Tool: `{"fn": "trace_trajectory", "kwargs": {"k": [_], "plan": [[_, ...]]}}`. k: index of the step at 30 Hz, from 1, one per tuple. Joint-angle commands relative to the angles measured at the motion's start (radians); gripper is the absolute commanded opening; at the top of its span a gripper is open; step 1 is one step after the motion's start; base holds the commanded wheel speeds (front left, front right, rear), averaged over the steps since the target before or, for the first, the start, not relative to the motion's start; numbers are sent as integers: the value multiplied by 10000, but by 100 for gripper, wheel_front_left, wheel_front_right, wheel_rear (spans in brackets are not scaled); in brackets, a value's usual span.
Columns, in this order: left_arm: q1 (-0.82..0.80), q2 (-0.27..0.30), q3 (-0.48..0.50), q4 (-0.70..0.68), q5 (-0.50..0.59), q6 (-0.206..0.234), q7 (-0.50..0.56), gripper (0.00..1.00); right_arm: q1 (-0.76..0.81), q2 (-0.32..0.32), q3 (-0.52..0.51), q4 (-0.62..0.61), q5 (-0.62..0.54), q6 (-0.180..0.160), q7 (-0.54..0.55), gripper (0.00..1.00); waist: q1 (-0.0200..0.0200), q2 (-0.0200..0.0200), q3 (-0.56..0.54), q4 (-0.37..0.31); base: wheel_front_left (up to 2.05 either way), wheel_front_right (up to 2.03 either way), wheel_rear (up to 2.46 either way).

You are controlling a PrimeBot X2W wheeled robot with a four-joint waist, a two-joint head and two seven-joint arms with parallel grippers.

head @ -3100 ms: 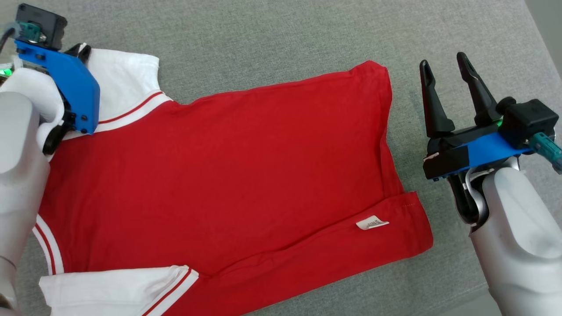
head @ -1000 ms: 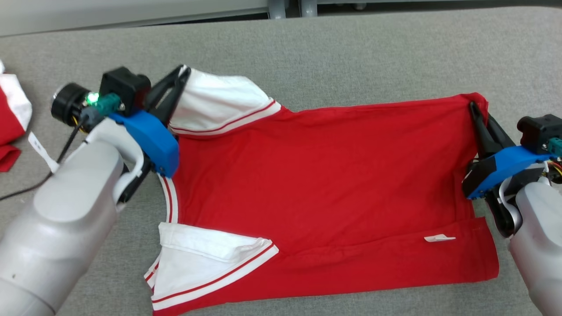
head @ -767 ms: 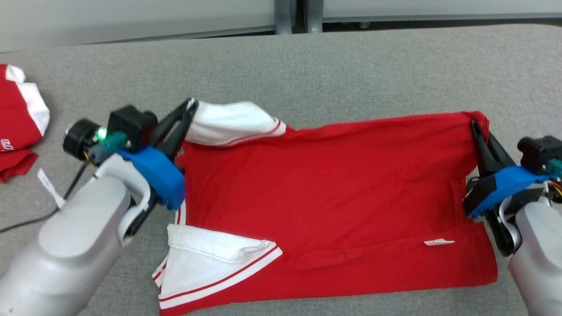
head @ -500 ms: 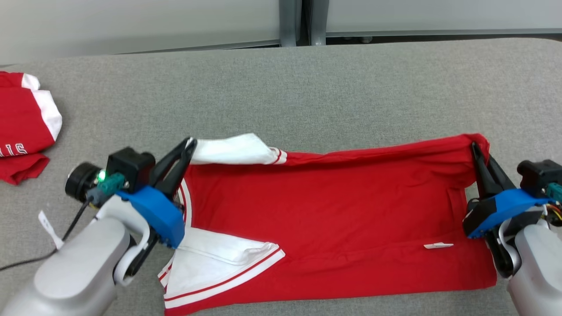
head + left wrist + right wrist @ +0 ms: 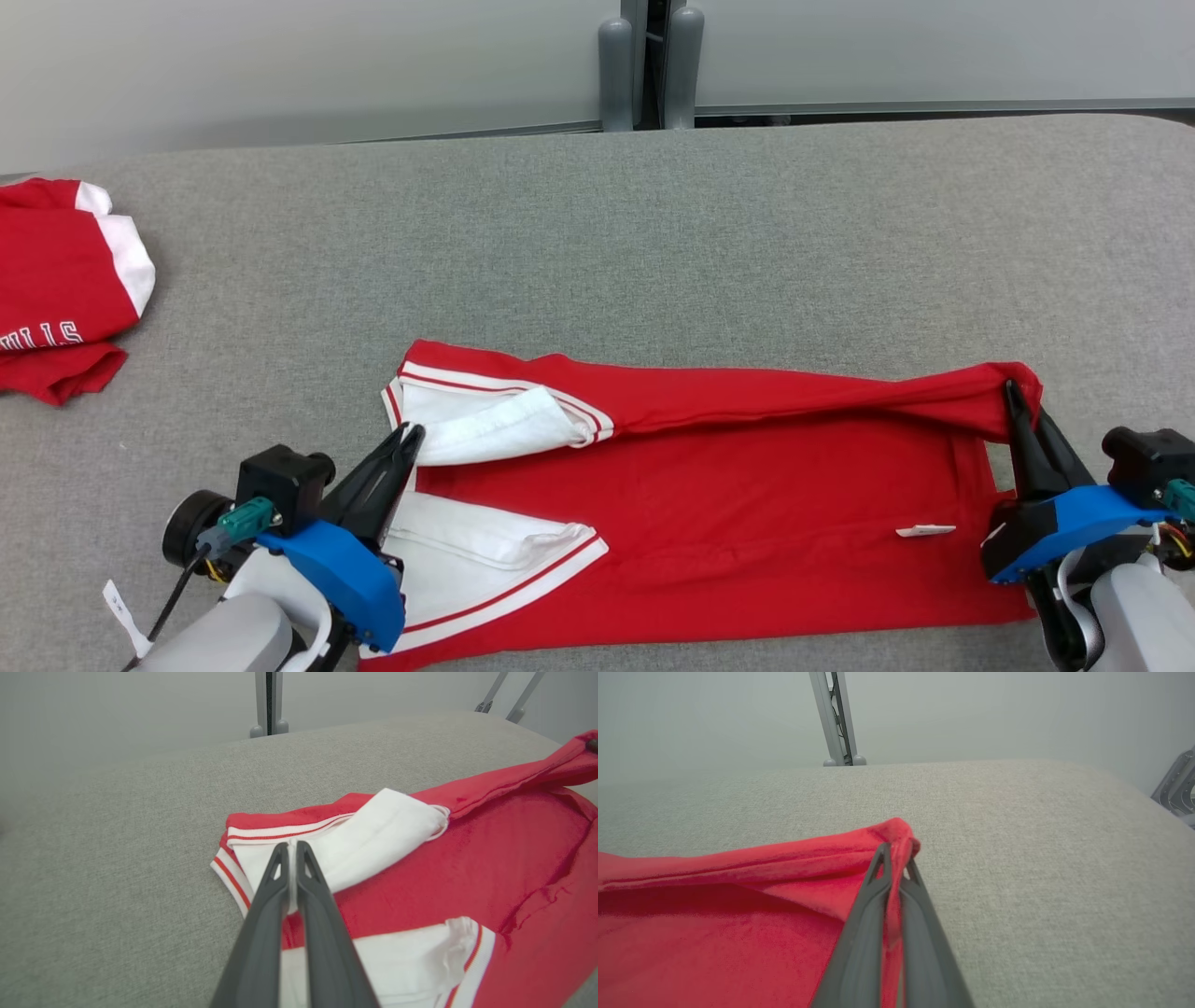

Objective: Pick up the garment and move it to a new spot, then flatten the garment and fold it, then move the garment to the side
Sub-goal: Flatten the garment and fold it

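Folded nearer since a second ago, the red jersey shirt with white sleeves (image 5: 747, 485) lies on the grey fabric worktop (image 5: 653, 243), judged limp and light. Left gripper (image 5: 409, 436) jaws pinch a sleeve; right gripper (image 5: 1011, 388) jaws pinch the hem corner.

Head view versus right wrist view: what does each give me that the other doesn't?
Head view adds: the left gripper shut on a white sleeve, the white tag, and a second red-and-white shirt at far left. Right wrist view adds: a metal frame beyond the grey table, plus a close look at the pinched corner of the garment. Both: the right gripper shut on that corner, the table, the posts behind it.
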Motion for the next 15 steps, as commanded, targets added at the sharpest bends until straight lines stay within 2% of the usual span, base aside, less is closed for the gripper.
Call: {"fn": "trace_trajectory", "kwargs": {"k": [1, 7, 8, 9, 10, 11, 15], "plan": [[251, 50, -14, -23, -74, 16, -90, 0, 308, 120, -103, -167, -91, -7, -6, 0, 2, -1, -36, -3, 0, 0, 0], [696, -2, -62, 105, -218, 60, -203, 0, 749, 313, -306, -509, -179, -7, -7, 0, 2, -1, -87, -55, 0, 0, 0], [761, -37, -59, 139, -230, 64, -213, 0, 815, 352, -373, -584, -190, -7, -7, 23, 2, -1, -100, -64, 0, 0, 0], [811, -78, -57, 161, -234, 94, -235, 0, 857, 387, -447, -709, -229, -7, -7, 56, 2, -1, -115, -74, 0, 0, 0], [845, -115, -10, 166, -267, 125, -265, 41, 928, 433, -500, -830, -237, -7, -7, 100, 2, -1, -137, -84, 0, 0, 0], [874, -131, 59, 177, -273, 185, -319, 100, 1030, 471, -563, -941, -232, -7, -8, 100, 2, -1, -159, -92, 0, 0, 0], [1091, -243, 354, 183, -237, 354, -498, 100, 1358, 588, -842, -1530, -295, -7, -4, 100, 2, -1, -225, -122, 0, 0, 0]]}}
